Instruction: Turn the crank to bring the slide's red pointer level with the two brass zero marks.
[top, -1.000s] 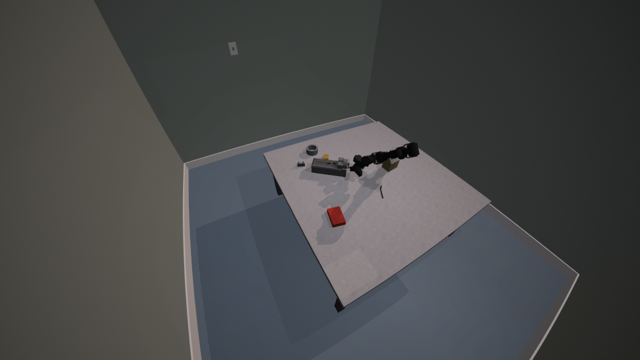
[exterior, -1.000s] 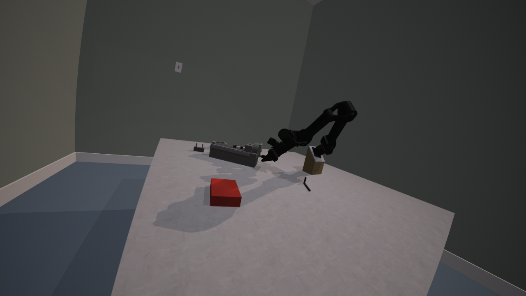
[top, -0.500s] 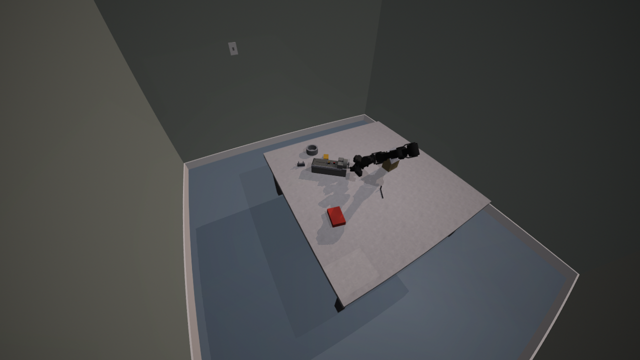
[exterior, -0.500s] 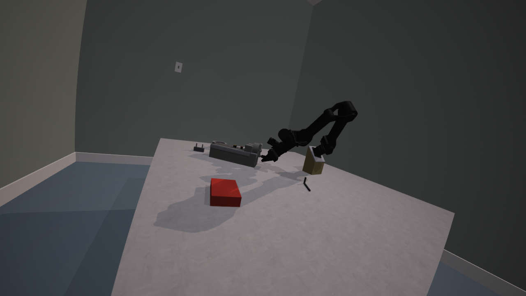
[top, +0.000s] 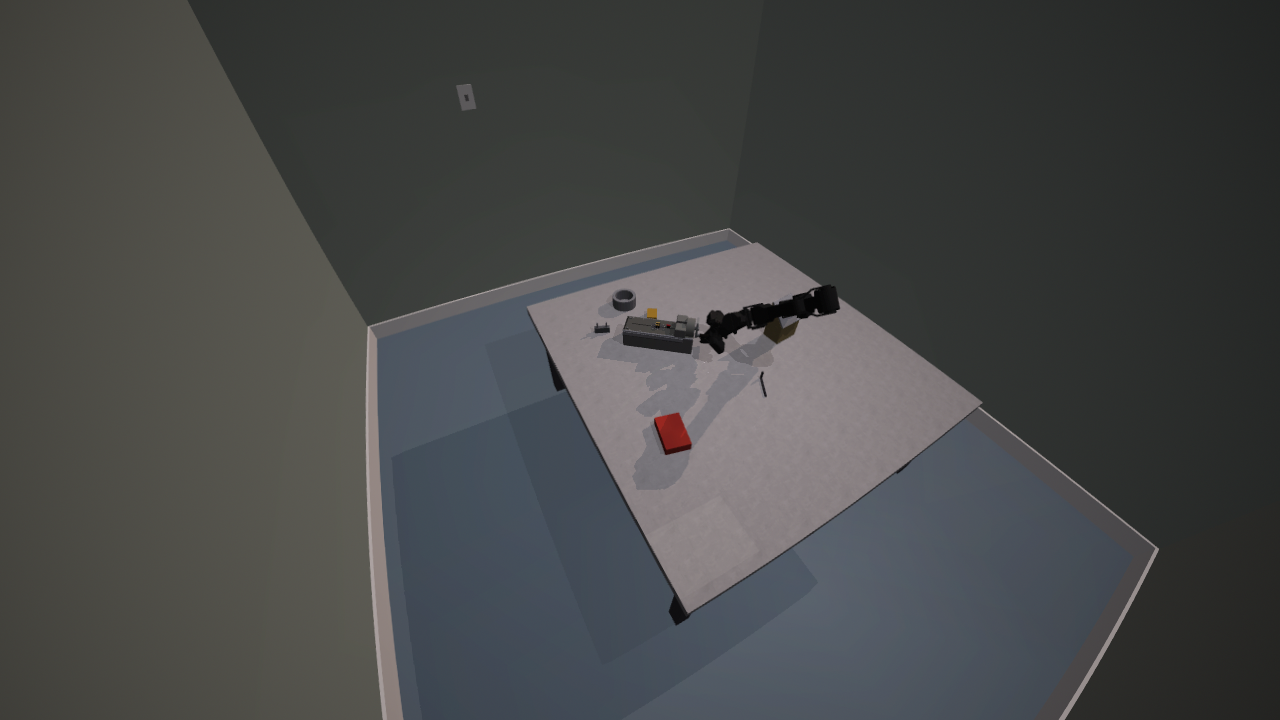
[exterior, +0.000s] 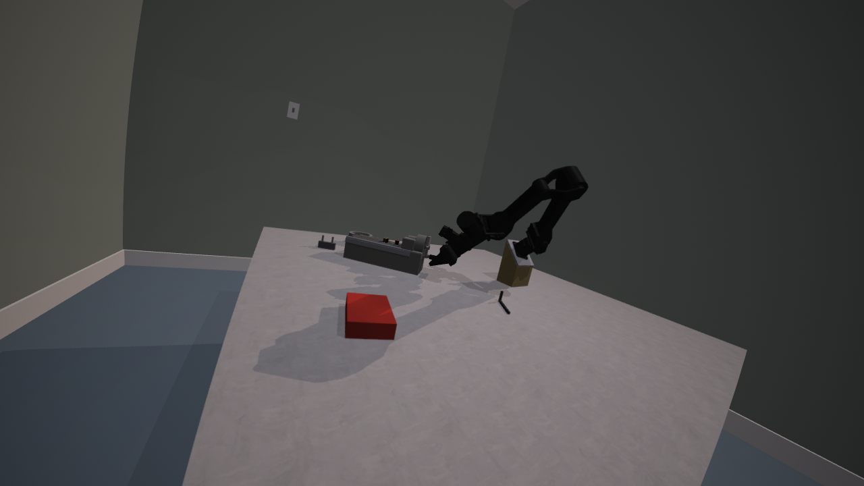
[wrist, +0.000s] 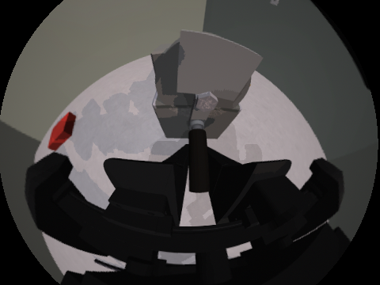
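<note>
The grey machine (top: 657,339) (exterior: 381,254) is a long box with a slide on top and a crank at its end facing the arm. In the wrist view, the crank arm (wrist: 199,114) runs from its hub to a dark cylindrical handle (wrist: 198,162). My gripper (top: 702,337) (exterior: 430,261) (wrist: 195,148) is shut on this handle, with a finger on either side. A small red spot (exterior: 397,242) shows on the machine's top. The pointer and zero marks are too small to tell whether they are level; the wrist view does not show them.
A red block (top: 673,433) (exterior: 369,309) (wrist: 62,131) lies in front. A grey ring (top: 623,306), a yellow block (top: 651,313) and a two-pinned piece (top: 601,328) (exterior: 327,245) are around the machine. A black bent rod (top: 763,385) (exterior: 504,306) lies near the arm's brownish pedestal (top: 779,332) (exterior: 513,273).
</note>
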Robot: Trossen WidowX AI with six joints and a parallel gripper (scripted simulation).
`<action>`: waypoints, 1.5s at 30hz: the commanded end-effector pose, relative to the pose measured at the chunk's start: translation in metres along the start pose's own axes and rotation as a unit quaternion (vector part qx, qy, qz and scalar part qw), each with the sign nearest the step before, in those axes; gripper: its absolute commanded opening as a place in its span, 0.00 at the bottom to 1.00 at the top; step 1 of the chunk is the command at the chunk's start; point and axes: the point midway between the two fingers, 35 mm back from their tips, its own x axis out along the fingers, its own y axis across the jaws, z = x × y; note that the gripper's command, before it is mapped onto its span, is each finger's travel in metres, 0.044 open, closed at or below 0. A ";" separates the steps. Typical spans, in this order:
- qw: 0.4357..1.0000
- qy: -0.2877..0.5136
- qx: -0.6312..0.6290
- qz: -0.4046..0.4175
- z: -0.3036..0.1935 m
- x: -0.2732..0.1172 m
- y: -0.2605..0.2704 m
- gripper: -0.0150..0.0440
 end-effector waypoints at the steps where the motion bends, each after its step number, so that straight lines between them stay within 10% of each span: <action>1: 1.000 0.001 -0.004 0.013 0.001 -0.001 0.009 0.25; 45: 1.000 0.001 -0.004 0.013 0.004 -0.005 0.018 0.25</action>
